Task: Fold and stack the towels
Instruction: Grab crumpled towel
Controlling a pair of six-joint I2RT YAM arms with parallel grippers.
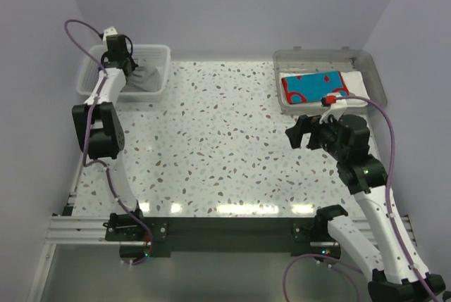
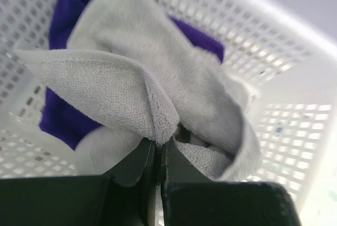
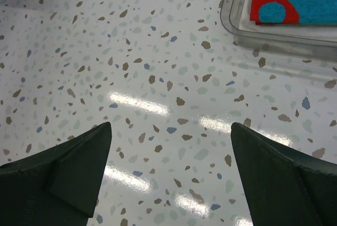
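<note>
left end effector (image 2: 159, 155) clamps a fold of the grey towel (image 2: 174, 84) inside the white basket (image 2: 279, 41), over the purple towel (image 2: 63, 115), probably to lift it out for folding. right end effector (image 3: 171, 127) hangs wide open above the table (image 3: 158, 52); patterned towel (image 1: 313, 87) lies folded in the tray (image 1: 373, 80).

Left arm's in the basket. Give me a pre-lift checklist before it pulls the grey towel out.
1. left gripper shut on grey towel: ok, a folded edge is pinched between the jaws.
2. Only one towel pinched: ok; purple towel lies underneath, outside the jaws.
3. Grey towel free of the basket slats: cannot tell, its underside is hidden.
4. right gripper open, over the table, far from the basket: ok.
5. patterned towel lying flat in the tray: ok.
</note>
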